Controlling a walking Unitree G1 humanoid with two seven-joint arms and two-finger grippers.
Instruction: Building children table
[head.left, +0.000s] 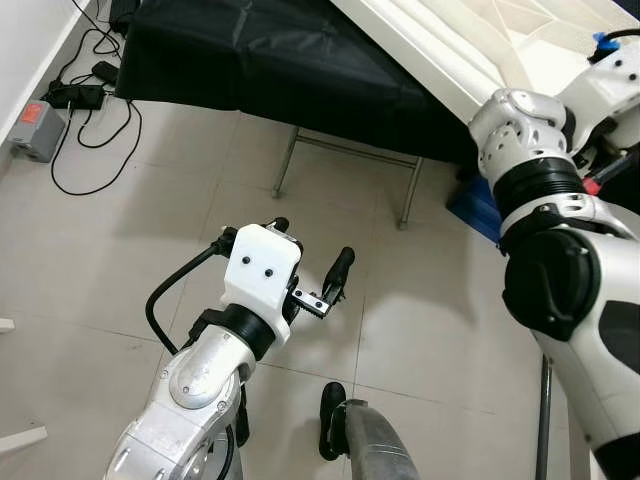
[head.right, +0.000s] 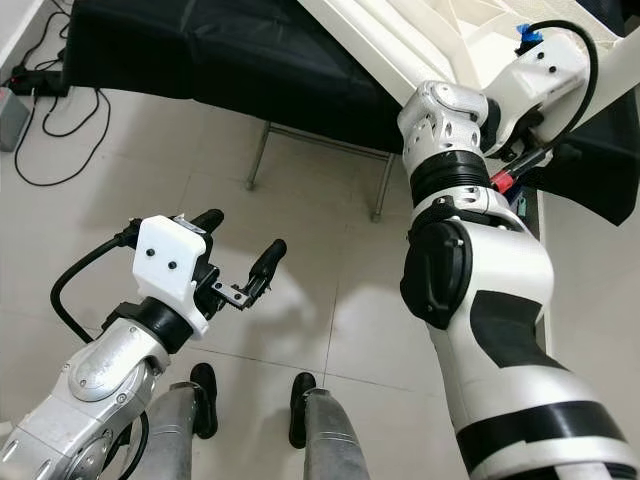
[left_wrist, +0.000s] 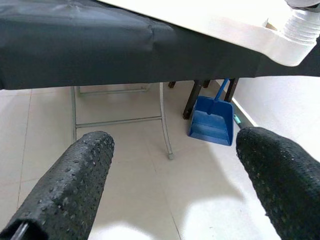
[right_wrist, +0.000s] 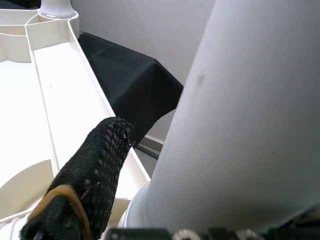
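My right gripper (right_wrist: 150, 165) is open beside a white leg (right_wrist: 240, 115), standing upright on the overturned tabletop (head.left: 470, 45) on the black-draped bench (head.left: 260, 50). My left gripper (head.left: 315, 262) hangs low, fingers apart, well short of it.

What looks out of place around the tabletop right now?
Nothing looks damaged or spilled. The white tabletop lies underside-up on the black-draped table, as assembly needs. The right claw is against a white table leg. Loose cables trail on the floor by the wall.
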